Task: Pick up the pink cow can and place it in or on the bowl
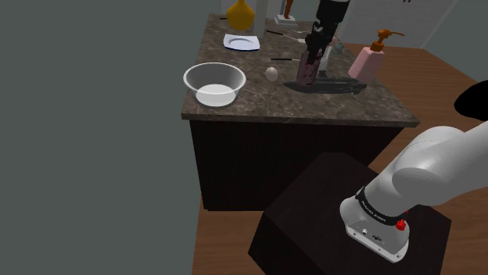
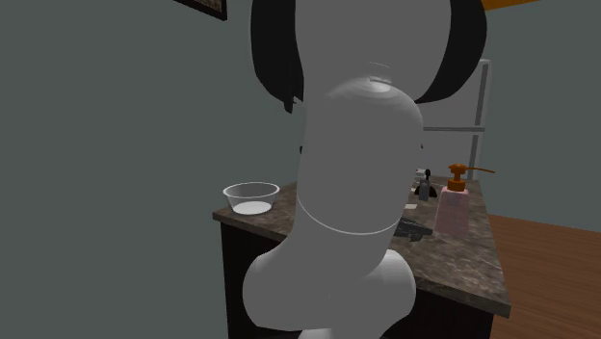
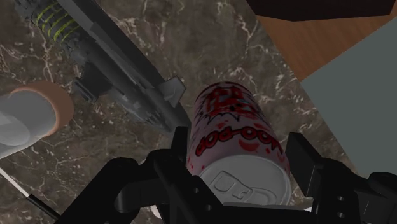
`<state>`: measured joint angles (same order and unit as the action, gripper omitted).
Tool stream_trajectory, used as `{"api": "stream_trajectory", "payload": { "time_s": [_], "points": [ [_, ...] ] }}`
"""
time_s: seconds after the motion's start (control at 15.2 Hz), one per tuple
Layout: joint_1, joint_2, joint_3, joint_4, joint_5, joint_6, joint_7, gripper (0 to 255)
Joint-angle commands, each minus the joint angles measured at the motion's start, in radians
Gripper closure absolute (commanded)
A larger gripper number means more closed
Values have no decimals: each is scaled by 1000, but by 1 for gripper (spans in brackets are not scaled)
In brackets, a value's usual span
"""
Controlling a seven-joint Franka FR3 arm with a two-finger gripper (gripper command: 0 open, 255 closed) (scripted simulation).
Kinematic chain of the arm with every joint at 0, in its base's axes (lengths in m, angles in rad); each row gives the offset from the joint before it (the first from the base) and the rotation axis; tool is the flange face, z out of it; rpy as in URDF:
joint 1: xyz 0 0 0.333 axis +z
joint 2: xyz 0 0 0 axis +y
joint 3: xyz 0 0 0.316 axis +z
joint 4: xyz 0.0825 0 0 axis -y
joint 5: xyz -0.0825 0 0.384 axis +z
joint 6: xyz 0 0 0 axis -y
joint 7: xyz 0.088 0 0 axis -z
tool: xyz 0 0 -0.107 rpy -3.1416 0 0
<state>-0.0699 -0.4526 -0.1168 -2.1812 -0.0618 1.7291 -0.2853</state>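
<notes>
One step looks done: the claw (image 3: 240, 153) is clamped on the pink-patterned can (image 3: 236, 124), which sits between its fingers (image 3: 180, 154) close above the countertop (image 1: 258, 99). Lifting, carrying and setting it in the bowl (image 1: 215, 95), well apart from the claw, remain.

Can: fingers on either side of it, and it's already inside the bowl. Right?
Not inside the bowl. The can does sit between the fingers, but it is further along the counter, apart from the bowl, which has no can in it. The shoulder view shows this.
</notes>
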Motion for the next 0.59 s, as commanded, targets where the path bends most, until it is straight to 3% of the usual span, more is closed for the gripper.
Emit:
{"api": "stream_trajectory", "payload": {
  "time_s": [0.0, 0.53],
  "points": [
    [0, 3, 0, 31, 1, -28, -2, 255],
    [2, 20, 3, 154, 4, -134, -5, 255]
  ]
}}
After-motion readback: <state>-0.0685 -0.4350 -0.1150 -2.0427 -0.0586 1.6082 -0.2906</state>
